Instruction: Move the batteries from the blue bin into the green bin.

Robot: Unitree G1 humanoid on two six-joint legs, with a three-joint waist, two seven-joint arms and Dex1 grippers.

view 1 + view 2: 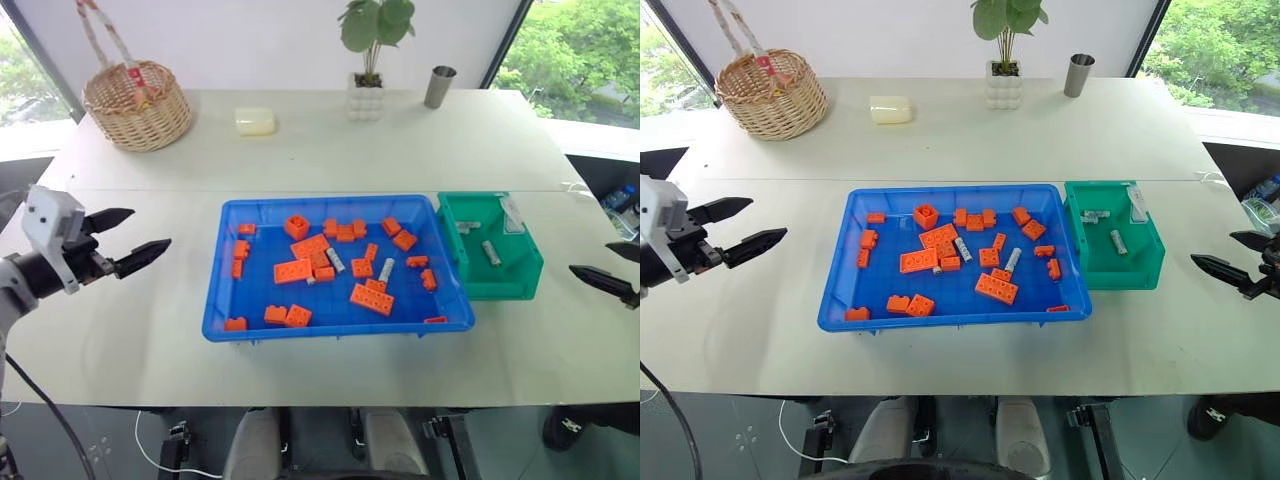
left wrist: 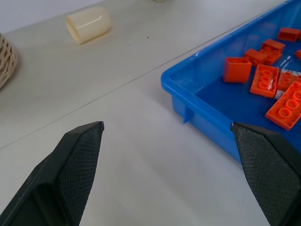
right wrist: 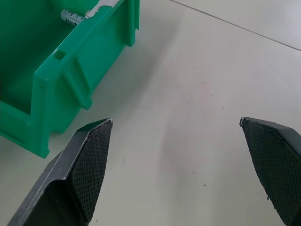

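Batteries (image 1: 335, 260) lie in two places as I look down: three silver cylinders sit among the orange bricks (image 1: 293, 271) near the middle of the blue bin (image 1: 228, 240), and a few more rest on the floor of the green bin (image 1: 530, 268), toward its far side. The green bin stands just right of the blue one, their walls touching or nearly so; I cannot tell which.

My left claw (image 1: 128, 240) hangs over the bare counter (image 1: 130, 330) well to the left of the blue bin, fingers spread wide with nothing between them. From its wrist I see the blue bin's far left corner and a small cream container (image 2: 88, 23) lying on its side farther off.

My right claw (image 1: 1245, 258) is out to the right of the green bin, apart from it, fingers also spread and empty; its wrist looks at the green bin's outer wall and one battery inside.

On the far side of the counter stand a wicker basket (image 1: 137, 105) at the left, a potted plant (image 1: 370, 60) in the middle and a metal cup (image 1: 439, 87) to its right.
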